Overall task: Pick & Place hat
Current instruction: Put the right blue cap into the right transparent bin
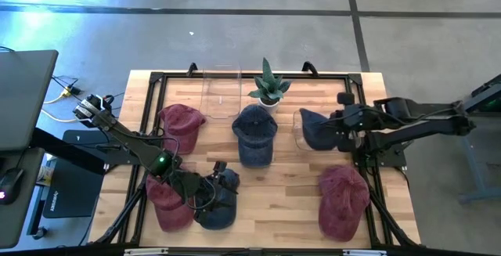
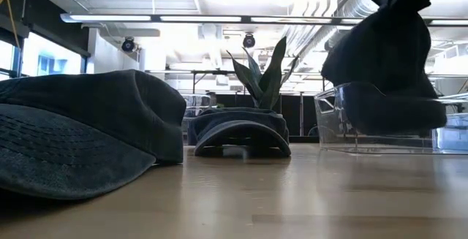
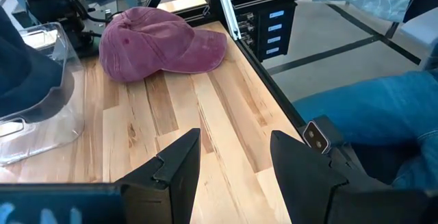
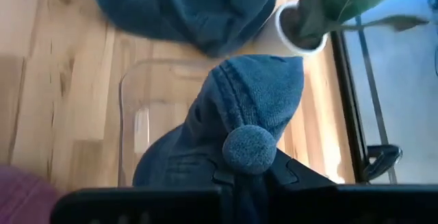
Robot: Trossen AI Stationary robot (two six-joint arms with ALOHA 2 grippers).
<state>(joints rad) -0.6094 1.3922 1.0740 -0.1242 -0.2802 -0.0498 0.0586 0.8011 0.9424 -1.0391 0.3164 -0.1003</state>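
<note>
My right gripper (image 1: 338,127) is shut on a dark blue hat (image 1: 315,129) that hangs over a clear bin (image 4: 137,114) near the table's right side. In the low view the hat (image 2: 387,56) droops into that bin (image 2: 351,126). My left gripper (image 3: 233,142) is open and hovers over another blue hat (image 1: 221,205) at the near left, touching nothing. A third blue hat (image 1: 254,135) lies in the middle on its brim. Red hats lie at the far left (image 1: 180,123), near left (image 1: 168,201) and near right (image 1: 343,197). My right gripper pinches a bunched fold of the blue hat's crown (image 4: 250,148) between its two fingers, coming from the table's right side. The hat hangs below the fingers, and its lower part (image 2: 395,111) dips inside the clear bin.
A potted plant (image 1: 268,88) stands at the far middle, beside a second clear bin (image 1: 221,91). A black frame (image 1: 156,80) runs round the table's edges. A person's blue trouser leg (image 3: 369,114) shows beyond the near edge. Bare wood lies in the near middle.
</note>
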